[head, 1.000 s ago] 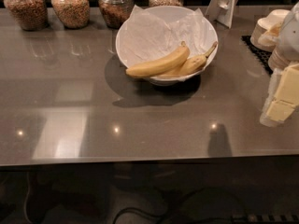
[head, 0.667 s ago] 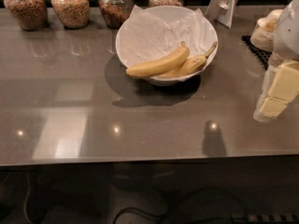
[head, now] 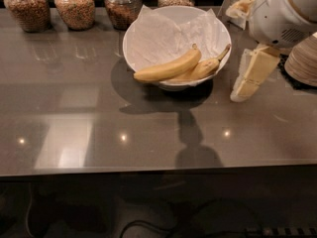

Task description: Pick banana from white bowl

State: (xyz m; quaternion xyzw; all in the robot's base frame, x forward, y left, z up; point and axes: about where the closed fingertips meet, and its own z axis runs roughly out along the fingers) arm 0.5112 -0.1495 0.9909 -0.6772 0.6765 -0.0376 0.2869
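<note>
The white bowl [head: 148, 31] with a crinkled paper liner stands at the back middle of the grey table. The banana [head: 167, 68], plump and bright yellow, lies across the bowl's front. A thinner, brown-tinged banana [head: 207, 67] with a long stem lies behind it on the right. My gripper [head: 240, 94], cream-coloured, hangs from the white arm [head: 282, 11] just right of the bowl. It is well above the table, outside the rim, and holds nothing.
Several glass jars of grains and nuts [head: 74, 6] line the table's back edge. A stack of small cream bowls [head: 303, 61] sits on a dark mat at the far right. The table's front edge [head: 148, 168] runs across the lower view.
My gripper has moved left and away from the front edge, from the table's right side to just beside the bowl. The bowl and both bananas have not moved.
</note>
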